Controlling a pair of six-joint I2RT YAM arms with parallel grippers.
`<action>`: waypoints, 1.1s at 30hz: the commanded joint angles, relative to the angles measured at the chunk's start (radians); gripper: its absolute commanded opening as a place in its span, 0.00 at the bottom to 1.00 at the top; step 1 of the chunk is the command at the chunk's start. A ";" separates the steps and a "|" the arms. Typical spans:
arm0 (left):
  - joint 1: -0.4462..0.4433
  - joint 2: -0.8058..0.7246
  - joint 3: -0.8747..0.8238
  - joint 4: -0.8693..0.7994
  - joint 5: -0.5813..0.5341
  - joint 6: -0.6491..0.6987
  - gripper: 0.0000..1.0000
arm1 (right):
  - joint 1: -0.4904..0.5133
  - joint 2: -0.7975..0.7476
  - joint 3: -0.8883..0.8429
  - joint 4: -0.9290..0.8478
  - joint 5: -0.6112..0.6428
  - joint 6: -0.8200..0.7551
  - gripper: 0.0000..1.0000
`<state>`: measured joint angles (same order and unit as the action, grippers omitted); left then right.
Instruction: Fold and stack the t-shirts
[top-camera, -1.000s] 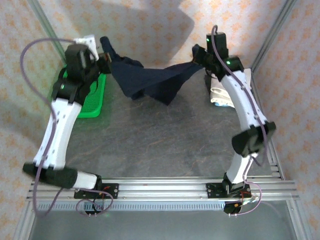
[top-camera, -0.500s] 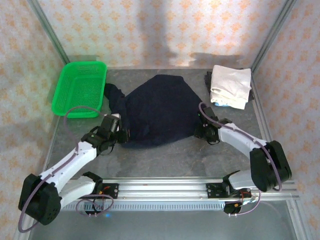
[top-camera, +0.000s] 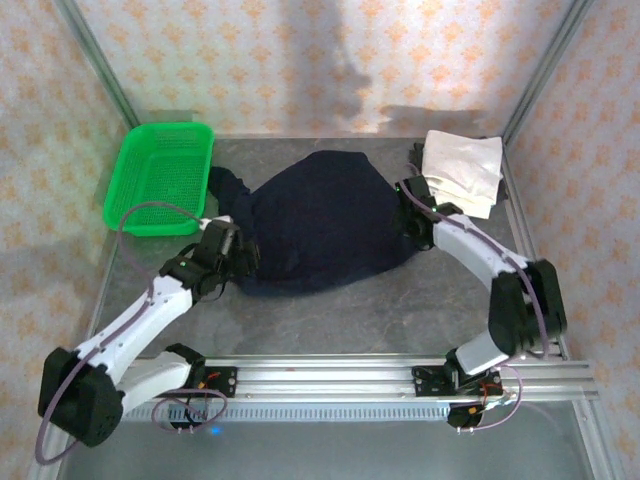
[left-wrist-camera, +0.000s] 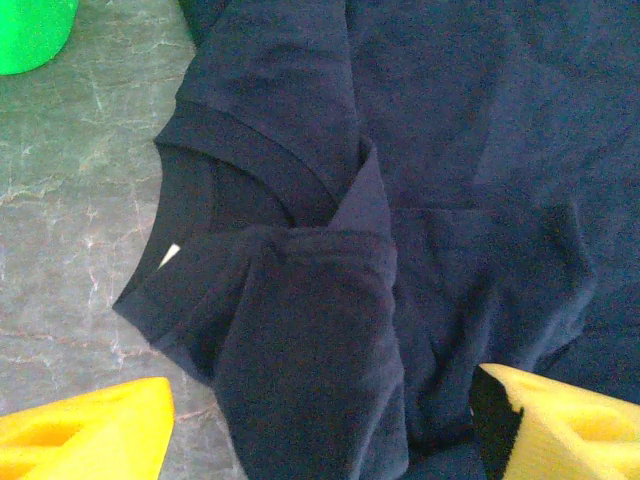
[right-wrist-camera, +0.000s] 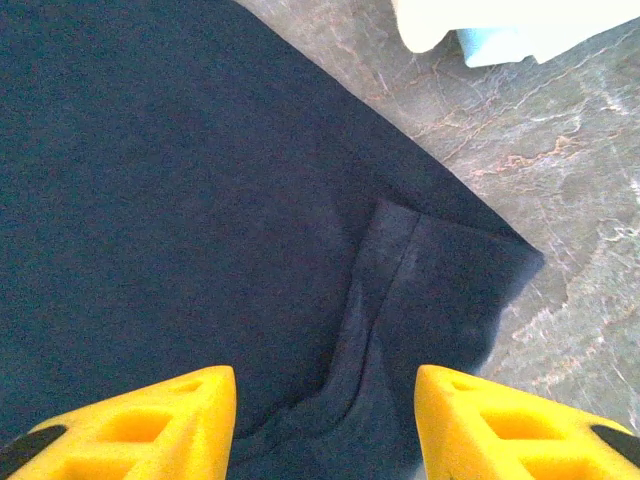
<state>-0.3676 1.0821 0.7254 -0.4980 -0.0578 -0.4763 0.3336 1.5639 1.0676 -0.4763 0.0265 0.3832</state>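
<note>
Here, the navy t-shirt (top-camera: 320, 220) lies spread mid-table (top-camera: 330, 320), its long axis running left to right and its collar toward the near-left corner. The left gripper (left-wrist-camera: 325, 380) and right gripper (right-wrist-camera: 325, 375) hover over its ends, fingers spread, gripping nothing. A folded white t-shirt (top-camera: 462, 170) sits in the far-right corner.

The grey table (top-camera: 330, 310) bears a navy t-shirt (top-camera: 320, 225), a white t-shirt (top-camera: 462, 170), apparently folded, and a green basket (top-camera: 160, 180).

Back wall (top-camera: 300, 60) & both side walls: pale peach wallpaper w/ repeating orange floral motif. Alu frame posts (top-camera: 95, 60) run up the rear corners. Tabletop (top-camera: 330, 310) is dark grey, marble-look w/ pale veins, matte. Slotted alu rail (top-camera: 330, 368) runs along the near edge. Light even, diffuse; soft shadows on back wall.
</note>
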 joint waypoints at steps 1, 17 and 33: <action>0.016 0.103 0.091 -0.038 -0.032 0.038 0.76 | -0.018 0.104 0.058 0.001 -0.011 -0.034 0.49; 0.046 -0.051 -0.016 -0.173 -0.082 -0.050 0.00 | -0.056 0.001 -0.065 -0.084 0.053 0.055 0.00; 0.047 0.064 0.095 -0.201 -0.196 -0.080 0.67 | -0.083 -0.274 -0.246 -0.191 0.081 0.123 0.24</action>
<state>-0.3264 1.0843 0.7582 -0.6933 -0.1936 -0.5766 0.2771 1.3247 0.7757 -0.6186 0.0498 0.5095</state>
